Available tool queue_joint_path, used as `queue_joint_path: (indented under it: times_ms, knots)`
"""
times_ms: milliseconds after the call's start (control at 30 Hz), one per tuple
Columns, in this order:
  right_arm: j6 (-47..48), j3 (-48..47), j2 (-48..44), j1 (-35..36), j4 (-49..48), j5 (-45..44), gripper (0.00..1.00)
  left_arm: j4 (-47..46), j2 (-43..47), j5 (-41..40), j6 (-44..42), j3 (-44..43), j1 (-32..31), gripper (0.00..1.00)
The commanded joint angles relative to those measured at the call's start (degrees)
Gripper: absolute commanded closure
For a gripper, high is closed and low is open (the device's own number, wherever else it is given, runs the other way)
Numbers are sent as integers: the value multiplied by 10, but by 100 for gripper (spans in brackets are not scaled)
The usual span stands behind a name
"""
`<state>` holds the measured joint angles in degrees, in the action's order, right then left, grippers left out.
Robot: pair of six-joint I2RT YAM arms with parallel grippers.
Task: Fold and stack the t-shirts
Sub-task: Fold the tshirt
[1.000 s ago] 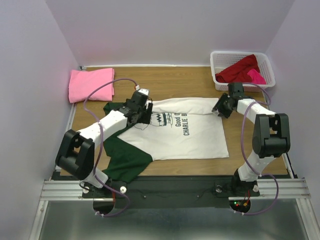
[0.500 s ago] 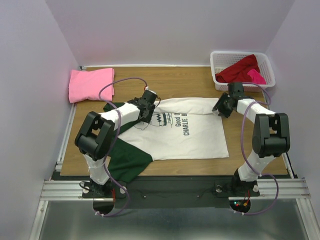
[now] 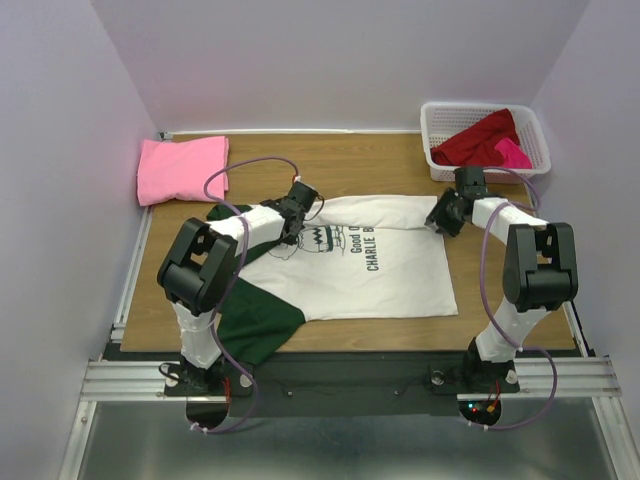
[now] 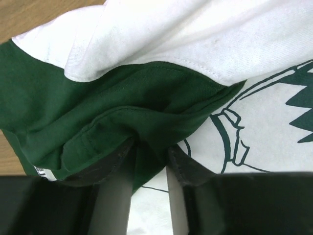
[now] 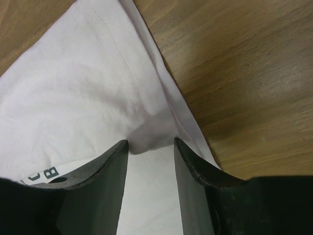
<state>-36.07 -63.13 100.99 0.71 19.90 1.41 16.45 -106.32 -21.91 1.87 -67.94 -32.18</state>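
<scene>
Four t-shirts show from above. The white Charlie Brown tee (image 3: 350,262) lies spread flat in the middle of the wooden worktop (image 3: 370,168), with its dark green sleeve (image 3: 258,318) trailing toward the near left edge. A folded pink tee (image 3: 180,168) sits at the far left corner, well apart from it. A white lattice basket (image 3: 436,128) at the far right corner holds a dark red tee (image 3: 478,140) and a magenta tee (image 3: 513,153). The left hand (image 3: 297,214) is down on the white tee's far left shoulder, beside the printed face. The right hand (image 3: 441,214) is down on the far right corner of the same tee, just in front of the basket.

From the left wrist, two dark fingertips (image 4: 115,165) stand on either side of a bunched fold of dark green cloth. The fold puckers between them, and this hand is still closing on the tee. White cloth overlaps the green above, and the black print runs off to the right.

From the right wrist, the fingers (image 5: 105,169) stand on either side of a raised ridge of white cloth at the tee's edge, and this hand is still closing on it too. Bare wood lies to the right, and a few black letters show at the lower left.
</scene>
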Motion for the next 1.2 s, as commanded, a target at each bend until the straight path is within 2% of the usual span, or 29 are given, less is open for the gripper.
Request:
queue_joint_path:
  times_ms: [0,67,200,333,367,433,500,867,933,1033,1067,1100,1133,1167]
  knots:
    - [-2,6,-2,-4,-24,-29,53,14,16,-17,-7,-26,0,65]
    - [-4,6,3,-4,-25,-31,55,24,26,-21,-6,-29,-1,72]
    - [-8,7,8,-4,-34,-35,58,29,42,-21,-5,-25,0,79]
    - [-7,4,17,-4,-38,-41,71,33,48,-20,-5,-20,-1,88]
    - [-6,2,18,-4,-38,-42,81,38,49,-21,-6,-20,0,89]
    - [2,-1,13,-4,-37,-44,93,46,59,-24,-4,-21,0,96]
    - [6,-1,4,-4,-36,-45,98,53,66,-29,-2,-22,0,99]
    - [54,-2,-27,-4,-21,-74,99,98,91,-11,19,-6,0,100]
    - [57,1,-23,-4,-21,-73,99,97,90,3,21,4,0,98]
    - [58,6,-11,-4,-20,-68,98,92,81,26,27,12,0,86]
    - [57,7,-8,-4,-19,-67,97,92,73,32,29,13,0,76]
    - [58,9,-5,-4,-19,-65,96,93,70,37,36,13,0,72]
    - [59,9,-4,-4,-18,-59,94,94,70,39,42,12,0,68]
    - [62,9,-6,-4,-18,-55,86,97,75,38,50,11,0,62]
